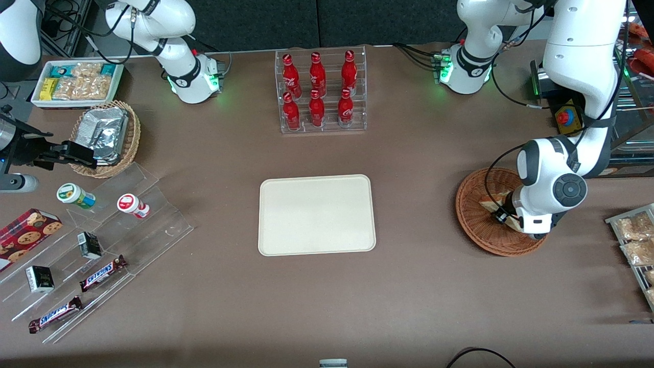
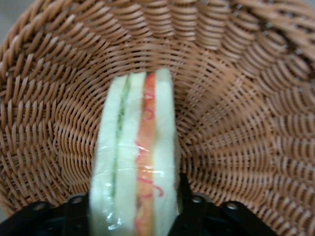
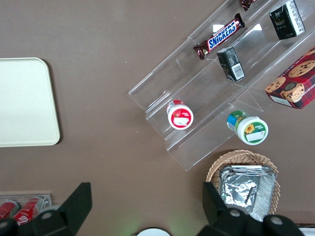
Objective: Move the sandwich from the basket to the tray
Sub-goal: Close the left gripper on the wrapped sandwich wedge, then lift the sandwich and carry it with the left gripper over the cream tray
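The gripper (image 2: 135, 209) sits low in the basket (image 2: 236, 123), pinching the sandwich (image 2: 135, 162) by its flat bread faces. It looks light, soft and squashable in slick film, so a gentle squeeze seems wise. The smooth cream tray (image 1: 317, 214) lies well apart.

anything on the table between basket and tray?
No. Front view shows bare brown table between basket and tray. The gripper is down in the basket, jaws shut on the sandwich.
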You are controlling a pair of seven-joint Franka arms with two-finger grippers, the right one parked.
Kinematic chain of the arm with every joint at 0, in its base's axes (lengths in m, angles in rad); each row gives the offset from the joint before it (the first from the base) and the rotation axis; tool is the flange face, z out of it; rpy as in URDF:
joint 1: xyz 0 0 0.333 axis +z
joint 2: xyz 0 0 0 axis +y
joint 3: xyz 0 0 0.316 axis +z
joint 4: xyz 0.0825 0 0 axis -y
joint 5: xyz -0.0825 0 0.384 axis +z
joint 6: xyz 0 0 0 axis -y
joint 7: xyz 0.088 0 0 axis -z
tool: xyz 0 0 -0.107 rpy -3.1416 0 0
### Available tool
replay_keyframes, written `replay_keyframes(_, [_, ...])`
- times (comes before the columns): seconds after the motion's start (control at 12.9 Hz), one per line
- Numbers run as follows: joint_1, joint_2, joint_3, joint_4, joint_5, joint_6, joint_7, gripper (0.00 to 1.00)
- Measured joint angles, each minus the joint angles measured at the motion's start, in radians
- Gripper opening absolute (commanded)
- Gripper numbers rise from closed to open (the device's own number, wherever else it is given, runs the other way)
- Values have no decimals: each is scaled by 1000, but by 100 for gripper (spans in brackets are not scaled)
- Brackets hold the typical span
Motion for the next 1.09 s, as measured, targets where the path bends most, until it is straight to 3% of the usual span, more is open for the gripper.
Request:
replay_keyframes(0.23, [-7,-17,-26,127,0,-159,1,0])
replay_keyframes(0.54, [-15,-37,-179,439,-12,-486,-9,0])
replay_keyframes(0.85, [-35,-32,-369,498,-40,-506,-49,0])
replay_keyframes(1.09, [-143,18,-412,521,-43,-466,-54,0])
